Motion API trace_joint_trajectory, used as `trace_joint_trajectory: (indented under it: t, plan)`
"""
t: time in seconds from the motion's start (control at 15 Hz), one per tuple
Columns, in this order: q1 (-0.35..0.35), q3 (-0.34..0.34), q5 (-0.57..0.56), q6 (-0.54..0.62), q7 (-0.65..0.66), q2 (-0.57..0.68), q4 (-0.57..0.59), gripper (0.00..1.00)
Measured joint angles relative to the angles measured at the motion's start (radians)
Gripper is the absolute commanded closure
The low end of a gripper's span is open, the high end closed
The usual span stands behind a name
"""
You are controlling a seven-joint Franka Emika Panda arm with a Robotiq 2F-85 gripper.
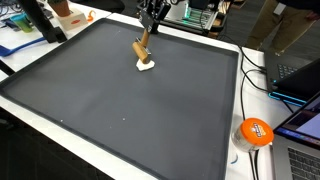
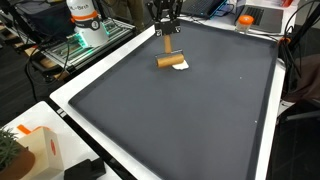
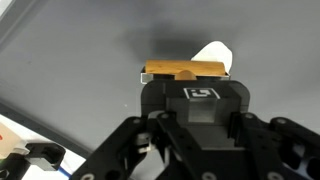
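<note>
Currently the gripper [image 2: 166, 31] is closed on the top of a wooden tool [image 2: 167, 48], fingers pinching its thin handle from above. The handle runs down to a short wooden cylinder head that hangs above the dark mat [image 2: 190, 120]. In an exterior view the wooden tool [image 1: 143, 48] leans, top tipped toward 1 o'clock.

A white piece [image 2: 181, 67] lies on the mat below the head, at its 4 o'clock. In an exterior view the white piece [image 1: 146, 66] shows at the head's 6 o'clock. The whole group sits at the 12 o'clock end of the mat, near that edge.

Wrist view: the wooden tool [image 3: 185, 71] shows as a bar just past the gripper body, with the white piece [image 3: 212, 55] peeking out at its 1 o'clock. Fingertips are hidden by the body, which has a tag [image 3: 200, 93] on its face.

A tub with an orange lid [image 1: 254, 131] sits off the mat on the white table [image 1: 232, 150], at 4 o'clock, well apart from the tool. Cables [image 1: 255, 70] run along the mat's 3 o'clock edge.
</note>
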Motion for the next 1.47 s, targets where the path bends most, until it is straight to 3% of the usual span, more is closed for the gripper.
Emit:
trace_joint_trajectory:
  t: [0.67,1.2,1.33,1.47]
  plan:
    - [0.000,-0.005,-0.080,-0.001,0.020,-0.006,-0.031,0.78]
    - [-0.003,-0.043,-0.227,-0.002,0.084,-0.051,-0.049,0.78]
    - [-0.001,-0.022,-0.218,0.003,0.065,-0.058,-0.033,0.78]
    - [-0.008,0.066,-0.183,0.001,0.007,-0.047,-0.025,0.78]
